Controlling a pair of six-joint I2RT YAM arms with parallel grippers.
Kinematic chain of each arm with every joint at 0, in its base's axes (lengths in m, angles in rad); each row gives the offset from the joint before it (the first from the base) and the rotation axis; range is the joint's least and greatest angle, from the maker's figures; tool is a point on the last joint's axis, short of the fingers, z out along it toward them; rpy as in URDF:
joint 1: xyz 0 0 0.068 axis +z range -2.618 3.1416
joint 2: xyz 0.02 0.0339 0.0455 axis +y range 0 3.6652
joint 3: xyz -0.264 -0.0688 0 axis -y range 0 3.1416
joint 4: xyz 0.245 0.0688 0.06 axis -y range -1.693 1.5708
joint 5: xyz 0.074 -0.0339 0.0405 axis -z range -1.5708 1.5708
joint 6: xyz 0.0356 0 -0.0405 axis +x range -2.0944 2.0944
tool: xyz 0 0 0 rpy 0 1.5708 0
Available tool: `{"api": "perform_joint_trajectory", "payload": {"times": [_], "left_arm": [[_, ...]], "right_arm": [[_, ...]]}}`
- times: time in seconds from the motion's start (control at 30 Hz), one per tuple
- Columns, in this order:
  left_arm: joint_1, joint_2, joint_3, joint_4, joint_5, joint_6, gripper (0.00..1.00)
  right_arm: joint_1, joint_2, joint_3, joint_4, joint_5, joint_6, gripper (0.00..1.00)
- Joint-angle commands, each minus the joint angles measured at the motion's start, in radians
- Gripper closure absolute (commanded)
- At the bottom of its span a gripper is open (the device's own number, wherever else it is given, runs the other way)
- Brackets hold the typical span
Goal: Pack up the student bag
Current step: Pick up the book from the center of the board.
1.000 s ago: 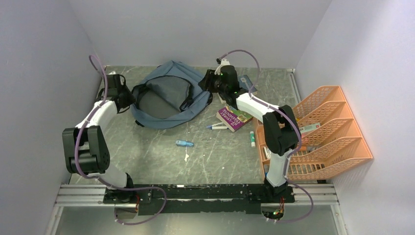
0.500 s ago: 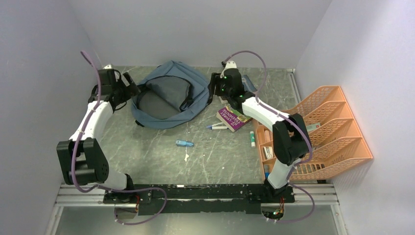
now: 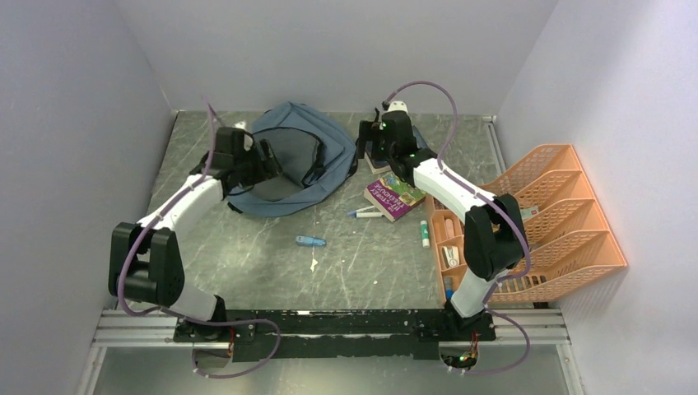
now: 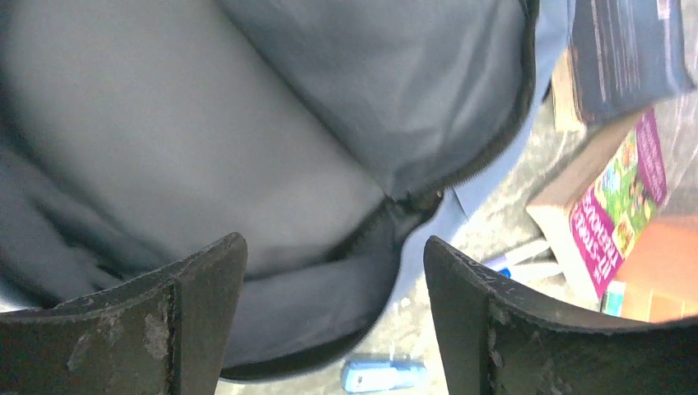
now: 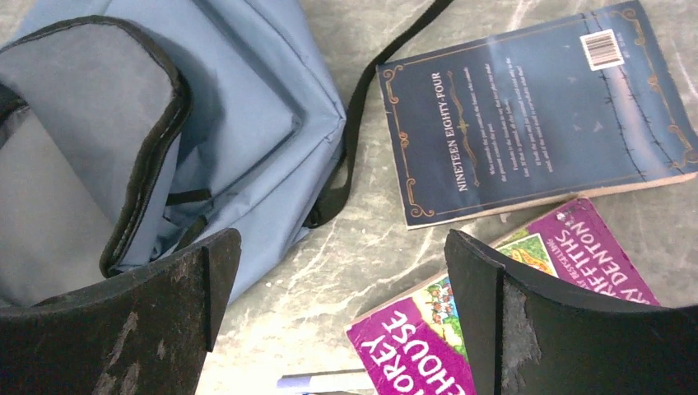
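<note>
The student bag [image 3: 325, 136] lay flat on the table, well apart from the orange tray rack [image 3: 560, 222], at the far end from it and further back. Its main compartment was unzipped and gaped upward, showing a grey lining. The open mouth ran slantwise, its nearer end pointing away from the rack and its other end toward the rack's side. From above the bag looked almost as deep as it was wide, so its long axis could only be called roughly crosswise. A black strap [image 5: 362, 123] trailed off its rack-side corner.

The left gripper [image 3: 270, 162] hung over the open mouth on the side away from the rack, jaws spread wide and empty [image 4: 333, 255]. The right gripper [image 3: 368, 146] hovered at the bag's rack-side edge, also wide apart and holding nothing [image 5: 342, 243].

Between bag and rack lay two books. The dark blue book [image 5: 535, 107] lay back cover up, showing a barcode and "NINETEEN EIGHTY-FOUR". The purple book [image 5: 576, 247], touching it on the near side, read "GRIFFITHS" and "DENTON", with a cut-off "OREY" below. A white pen [image 3: 365, 213] lay just beside the purple book. A small blue item [image 3: 310, 241] lay nearer the arms, well apart from the rack.
</note>
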Motion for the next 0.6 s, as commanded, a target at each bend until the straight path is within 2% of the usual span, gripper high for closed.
{"api": "perform_joint_trajectory", "payload": {"times": [0.0,0.17,0.3,0.47,0.57], "left_arm": [[-0.072,-0.009,-0.05,0.049,-0.037,-0.053,0.17],[-0.087,-0.029,-0.077,0.051,-0.019,-0.061,0.18],[-0.087,-0.047,-0.097,0.057,0.002,-0.063,0.19],[-0.087,-0.045,-0.11,0.064,0.029,-0.065,0.2],[-0.087,-0.047,-0.12,0.072,0.045,-0.066,0.2]], "right_arm": [[-0.003,0.009,0.059,-0.156,0.083,0.042,0.0],[-0.003,-0.045,-0.046,-0.185,0.202,0.152,0.0],[-0.003,-0.033,-0.047,-0.304,0.295,0.223,0.0],[0.019,-0.04,-0.085,-0.317,0.269,0.091,0.0],[0.072,-0.037,-0.065,-0.367,0.314,0.023,0.01]]}}
